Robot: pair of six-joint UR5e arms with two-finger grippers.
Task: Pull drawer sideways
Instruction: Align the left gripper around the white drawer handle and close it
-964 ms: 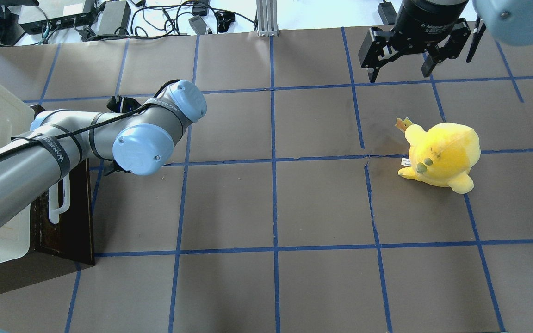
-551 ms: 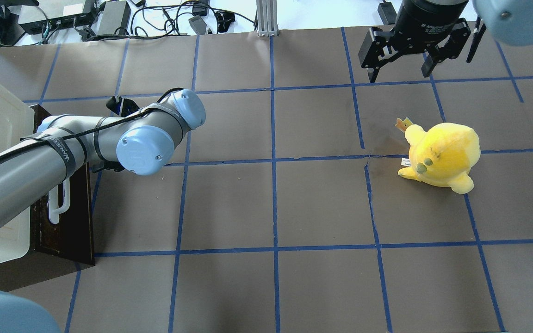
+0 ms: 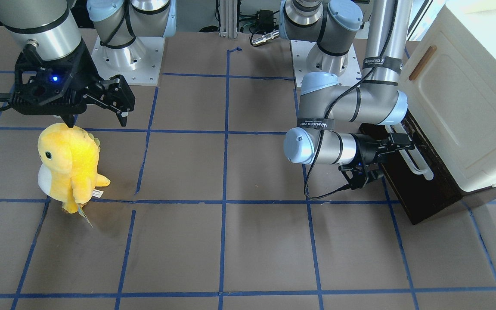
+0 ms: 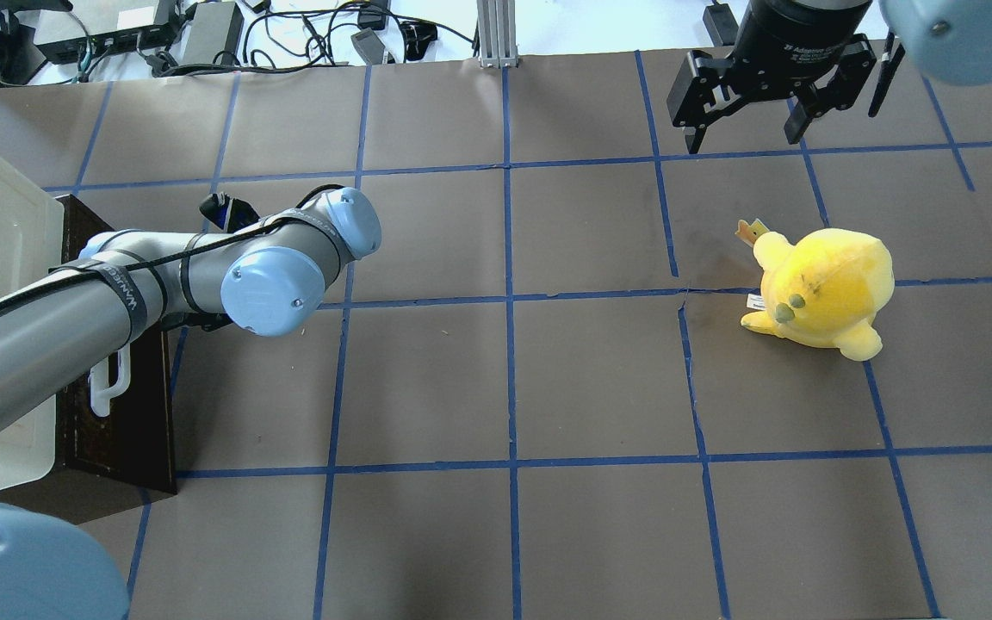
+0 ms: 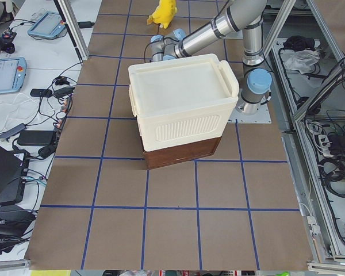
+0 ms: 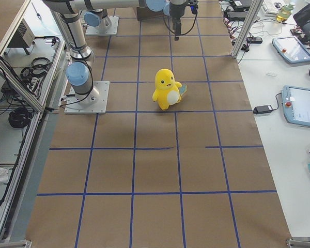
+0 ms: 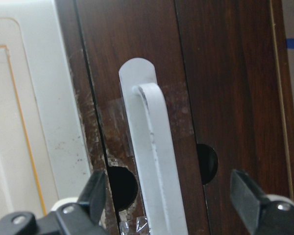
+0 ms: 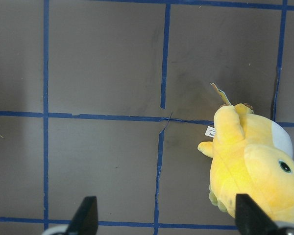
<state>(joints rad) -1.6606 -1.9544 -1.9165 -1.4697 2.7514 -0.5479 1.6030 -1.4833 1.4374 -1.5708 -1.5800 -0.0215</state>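
Bar handle (image 7: 149, 161) of the drawer (image 7: 220, 88) lies dead ahead between the left fingers (image 7: 246, 195), long axis crosswise to their closing line. Fingers wide, clear of it.

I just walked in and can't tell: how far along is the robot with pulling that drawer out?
Done: the left hand is at the drawer, open fingers either side of the white handle. In hand: lining up the grip; nothing is clamped yet. Left: closing on the handle and pulling, since the drawer looks shut. The right hand hangs open, away from it.
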